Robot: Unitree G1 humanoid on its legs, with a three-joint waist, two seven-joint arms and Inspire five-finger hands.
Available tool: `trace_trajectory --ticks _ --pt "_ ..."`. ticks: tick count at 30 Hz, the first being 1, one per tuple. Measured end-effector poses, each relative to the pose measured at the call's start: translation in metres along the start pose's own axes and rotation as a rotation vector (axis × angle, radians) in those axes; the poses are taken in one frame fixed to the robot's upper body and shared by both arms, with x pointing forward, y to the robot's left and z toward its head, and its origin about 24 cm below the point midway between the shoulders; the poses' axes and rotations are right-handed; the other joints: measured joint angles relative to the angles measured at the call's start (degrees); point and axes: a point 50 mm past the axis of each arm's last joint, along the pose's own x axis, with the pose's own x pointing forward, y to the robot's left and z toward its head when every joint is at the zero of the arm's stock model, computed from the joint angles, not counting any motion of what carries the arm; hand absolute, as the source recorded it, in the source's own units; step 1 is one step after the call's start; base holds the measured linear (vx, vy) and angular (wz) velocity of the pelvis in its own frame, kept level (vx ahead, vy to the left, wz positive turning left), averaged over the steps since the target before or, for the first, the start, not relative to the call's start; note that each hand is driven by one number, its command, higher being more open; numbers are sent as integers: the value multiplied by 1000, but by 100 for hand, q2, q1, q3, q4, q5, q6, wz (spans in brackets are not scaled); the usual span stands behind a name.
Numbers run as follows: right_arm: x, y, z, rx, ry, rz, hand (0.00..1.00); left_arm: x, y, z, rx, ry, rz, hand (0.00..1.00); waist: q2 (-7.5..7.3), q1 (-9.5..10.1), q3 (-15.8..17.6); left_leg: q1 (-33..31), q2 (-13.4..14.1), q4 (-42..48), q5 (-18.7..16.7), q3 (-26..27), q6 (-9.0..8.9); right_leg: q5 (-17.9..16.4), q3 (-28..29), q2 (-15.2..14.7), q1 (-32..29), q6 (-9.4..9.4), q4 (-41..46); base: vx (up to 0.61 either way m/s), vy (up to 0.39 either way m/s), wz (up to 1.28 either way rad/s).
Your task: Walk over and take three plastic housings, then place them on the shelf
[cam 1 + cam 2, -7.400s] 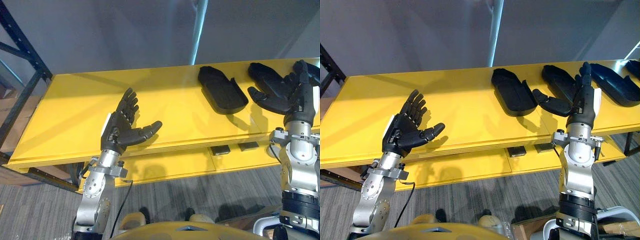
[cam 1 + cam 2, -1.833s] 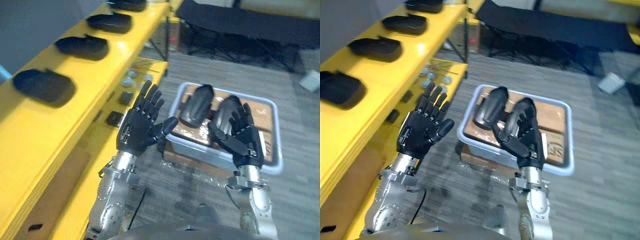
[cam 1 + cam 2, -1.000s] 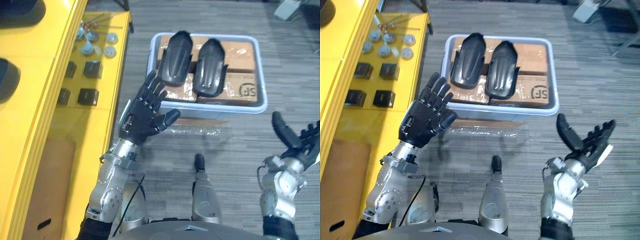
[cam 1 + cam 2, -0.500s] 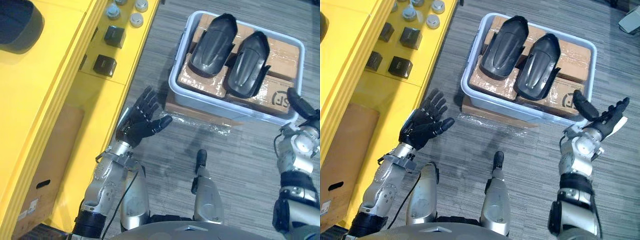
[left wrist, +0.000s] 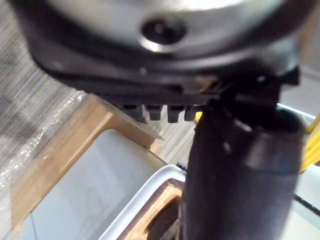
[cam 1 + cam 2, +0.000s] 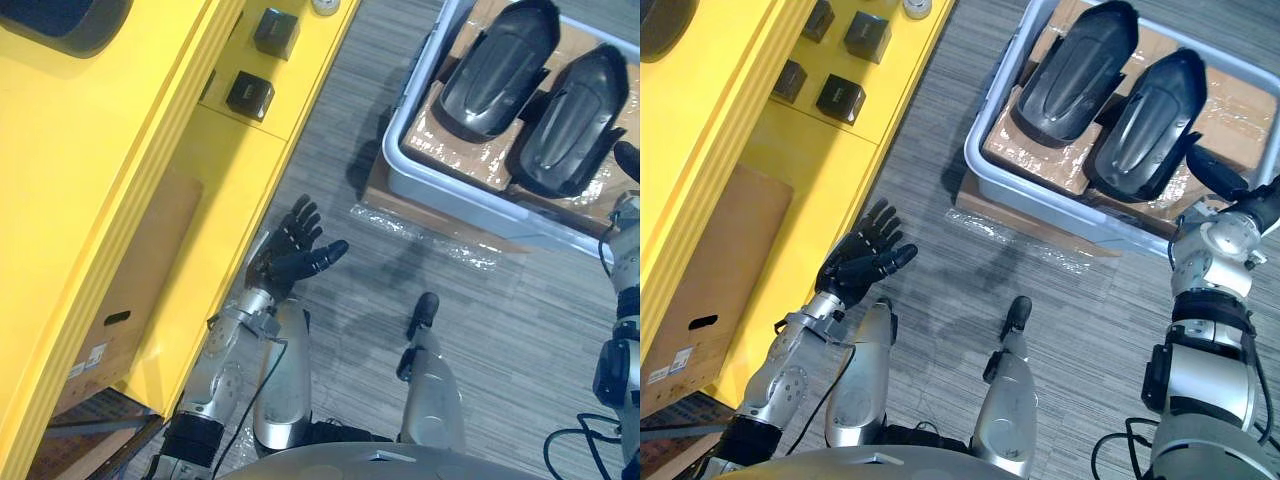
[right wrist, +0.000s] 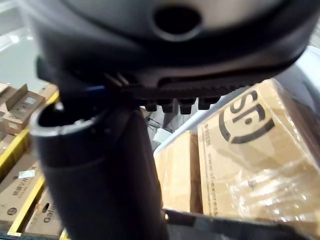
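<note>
Housings of black moulded plastic, two, side by side in a pale grey plastic bin (image 6: 1040, 198): shelf-side housing (image 6: 1072, 75) and outer housing (image 6: 1150, 110), lengthwise parallel, lying on film-wrapped brown cardboard boxes (image 6: 1025, 140) inside it. Held by neither hand. Bin standing on a brown cardboard box (image 6: 385, 200) with crinkled clear film at its edge, on grey carpet floor (image 6: 940, 200). Right hand (image 6: 1215, 175) at the bin's near corner, just beside the outer housing, thumb spread and fingers stretched out, gripping nothing. Left hand (image 6: 855, 265) well apart from the bin, low over the carpet beside the yellow shelf (image 6: 100, 150), fingers fanned straight, empty too. On the shelf's lower board, small black square blocks (image 6: 843, 97) and a brown cardboard box (image 6: 720, 260) with a hand-slot. On the top board, another dark housing (image 6: 60, 18), cut by the view's edge.
</note>
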Motion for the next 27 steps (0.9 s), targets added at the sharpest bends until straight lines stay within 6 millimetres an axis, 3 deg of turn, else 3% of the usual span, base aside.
trace_trajectory --ticks 7,8,12,17,22,27 --pt "0 14 3 -74 55 110 100 6 -5 3 -38 -55 18 100 104 88 19 -244 0 -7 134 -70 -30 -4 -134 -30 -333 -5 272 -63 4 2" --pt "2 13 8 -82 63 120 0 7 -5 3 -43 -61 25 100 105 89 18 -303 1 -6 167 -102 -42 -18 -167 -33 -402 -25 341 -83 -1 6" --pt "6 8 17 -105 94 120 0 6 -4 0 -48 -52 40 100 106 139 18 -404 5 -4 242 -129 -71 -60 -189 -47 -563 -78 504 -104 -2 2" --pt "13 -13 19 -151 182 65 0 5 0 -2 -47 -57 61 100 103 153 19 -516 17 -20 357 -264 -120 -114 -337 -47 -641 -141 644 -70 -3 9" --pt "11 -14 8 -201 277 108 0 4 0 -1 -44 -64 65 100 88 181 19 -501 40 -114 483 -280 -161 -109 -386 -46 -642 -146 663 -51 9 4" --pt "4 -5 -16 -213 403 149 0 3 2 0 -45 -75 70 100 30 174 22 -357 66 -127 522 -305 -182 -114 -415 -39 -522 -158 736 -13 8 2"
